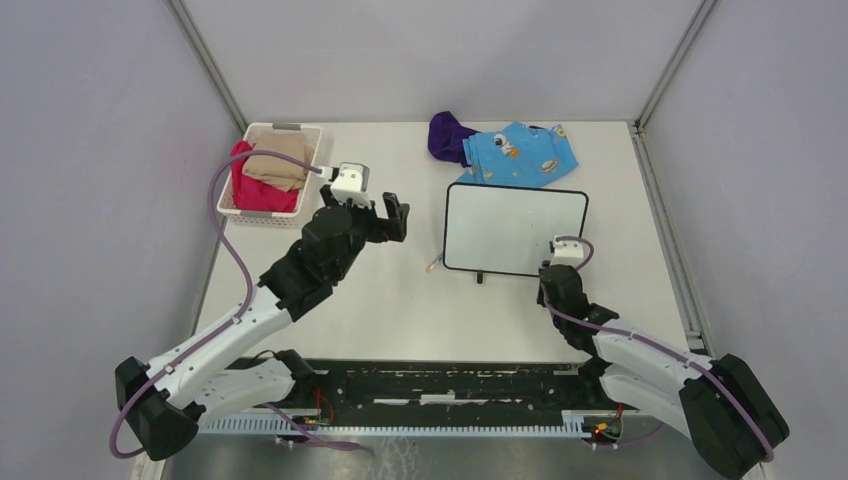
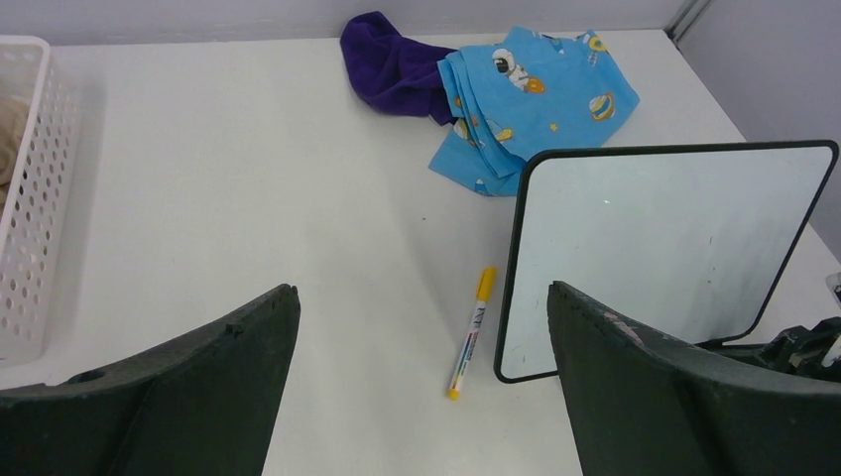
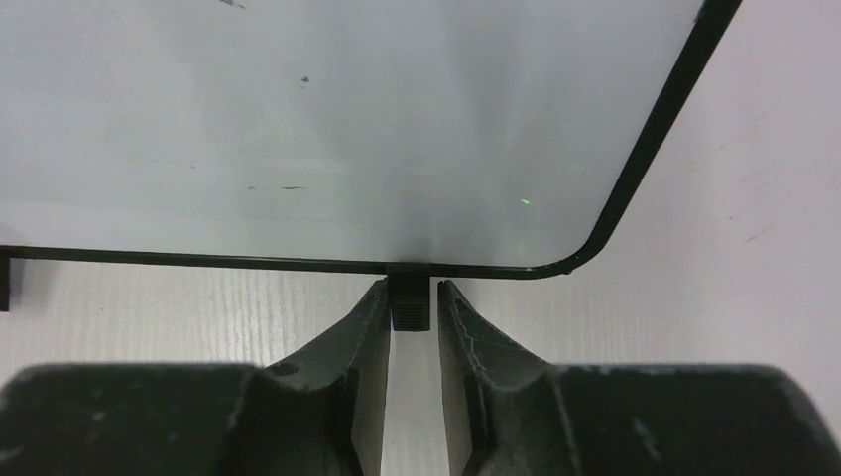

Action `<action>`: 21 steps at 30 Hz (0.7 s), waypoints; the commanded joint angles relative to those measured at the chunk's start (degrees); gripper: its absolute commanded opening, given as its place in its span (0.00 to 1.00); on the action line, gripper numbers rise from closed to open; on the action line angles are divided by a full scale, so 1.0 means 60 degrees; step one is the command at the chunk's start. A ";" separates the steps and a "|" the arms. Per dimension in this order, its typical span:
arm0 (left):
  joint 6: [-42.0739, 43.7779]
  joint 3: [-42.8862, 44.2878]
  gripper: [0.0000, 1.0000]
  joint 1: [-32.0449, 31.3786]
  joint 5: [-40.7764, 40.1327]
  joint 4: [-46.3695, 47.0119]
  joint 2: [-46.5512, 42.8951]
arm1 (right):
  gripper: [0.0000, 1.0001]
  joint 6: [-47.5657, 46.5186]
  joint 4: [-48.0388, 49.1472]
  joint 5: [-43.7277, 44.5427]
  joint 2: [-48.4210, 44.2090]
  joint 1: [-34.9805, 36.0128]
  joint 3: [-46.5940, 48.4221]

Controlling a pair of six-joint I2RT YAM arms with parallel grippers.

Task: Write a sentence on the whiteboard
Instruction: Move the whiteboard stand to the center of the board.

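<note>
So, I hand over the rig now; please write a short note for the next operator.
Left gripper: jaws wide open, empty, above the table.
Right gripper: jaws close on either side of the small black foot of the white black-framed whiteboard; grip unclear.
White marker with yellow cap: lying on the table, left of the board.
Done: nothing; board blank.
To do: pick up marker, write the sentence.

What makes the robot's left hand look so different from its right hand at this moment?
The left hand is spread wide with nothing between its fingers; the right hand is nearly closed around the small black foot of the whiteboard. The left hand hangs above the table; the right hand sits low at the whiteboard's near edge. Both are dark, with two fingers.
</note>
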 commanded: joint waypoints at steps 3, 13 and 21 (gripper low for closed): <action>0.0247 0.0178 1.00 -0.0065 -0.0402 0.0126 0.0290 | 0.46 -0.0093 -0.0798 0.0011 -0.0341 -0.0039 -0.0002; 0.0527 0.0082 1.00 -0.0051 -0.0914 0.0391 0.1264 | 0.66 -0.0282 -0.1859 -0.0467 -0.1787 -0.0036 0.0474; 0.0949 0.0168 1.00 0.0481 0.2866 -0.1295 0.1925 | 0.71 -0.0894 -0.2692 -0.1345 -0.2710 -0.0042 0.1070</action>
